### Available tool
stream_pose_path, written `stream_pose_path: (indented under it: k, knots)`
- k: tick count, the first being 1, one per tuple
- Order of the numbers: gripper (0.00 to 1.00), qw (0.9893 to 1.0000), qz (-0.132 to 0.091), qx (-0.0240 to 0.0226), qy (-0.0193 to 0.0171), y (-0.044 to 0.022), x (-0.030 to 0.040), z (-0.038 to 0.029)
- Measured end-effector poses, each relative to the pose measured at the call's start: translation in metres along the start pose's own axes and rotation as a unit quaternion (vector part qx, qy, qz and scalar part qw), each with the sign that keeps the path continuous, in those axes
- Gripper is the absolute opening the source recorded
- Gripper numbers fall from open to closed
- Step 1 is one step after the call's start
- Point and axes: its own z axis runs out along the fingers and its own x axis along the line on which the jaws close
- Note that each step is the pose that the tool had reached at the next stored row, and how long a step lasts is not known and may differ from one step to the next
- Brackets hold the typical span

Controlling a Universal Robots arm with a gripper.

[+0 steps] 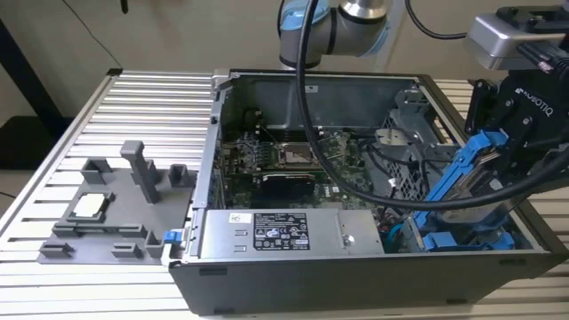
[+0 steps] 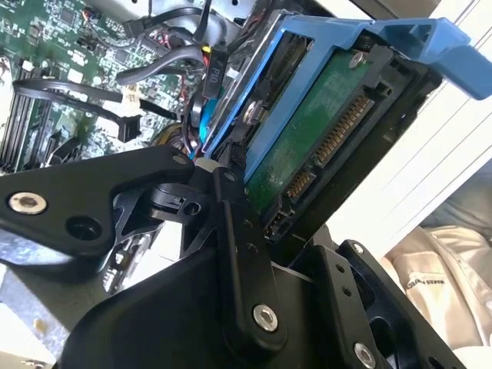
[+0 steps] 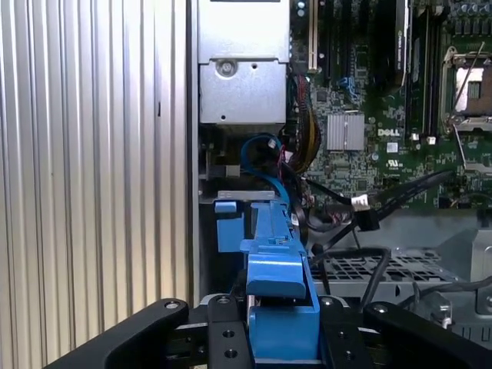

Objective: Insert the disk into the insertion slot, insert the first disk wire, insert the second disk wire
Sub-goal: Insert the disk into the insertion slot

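My gripper (image 1: 508,167) is shut on the disk (image 1: 476,180), a silver-grey drive in a blue carrier, held steeply tilted over the exterior view's right end of the open computer case. Its lower end dips toward the insertion slot (image 1: 418,230) in the grey drive cage. The second wrist view has the disk's green circuit board (image 2: 323,131) and connectors showing between the black fingers (image 2: 238,231). In the first wrist view the blue carrier (image 3: 277,269) runs forward from my gripper (image 3: 280,338). A black disk wire (image 3: 361,219) and a blue cable (image 3: 265,165) lie loose beside the cage.
The labelled grey power-supply box (image 1: 284,233) sits along the case's front wall, with the motherboard (image 1: 294,157) behind it. A perforated cage wall (image 3: 369,265) flanks the disk. A grey fixture (image 1: 116,200) stands on the slatted table at the exterior view's left.
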Motion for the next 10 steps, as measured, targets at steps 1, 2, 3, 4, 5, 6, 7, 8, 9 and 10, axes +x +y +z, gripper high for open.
stream_pose_path:
  k: [1, 2, 3, 4, 5, 6, 7, 8, 9, 10]
  knots:
    - [0.33, 1.0, 0.0, 0.0, -0.0001, 0.0, 0.0, 0.0017]
    - [0.33, 1.0, 0.0, 0.0, -0.0003, 0.0, 0.0, 0.0034]
    - [0.33, 1.0, 0.0, 0.0, -0.0003, 0.0, 0.0, 0.0052]
    - [0.33, 1.0, -0.001, 0.0, -0.0004, 0.0, 0.0, 0.007]
    - [0.33, 1.0, -0.001, 0.0, -0.0004, -0.0001, 0.0, 0.0088]
    - [0.33, 1.0, -0.001, 0.0, -0.0004, -0.0001, 0.0, 0.0106]
    - [0.33, 1.0, -0.001, 0.0, -0.0004, 0.0, 0.0, 0.0124]
    - [0.33, 1.0, -0.001, 0.0, -0.0004, -0.0001, 0.0, 0.0142]
    - [0.33, 1.0, -0.001, 0.0, -0.0005, -0.0001, 0.0, 0.016]
    - [0.33, 1.0, -0.002, 0.0, -0.0006, 0.0, 0.0, 0.0181]
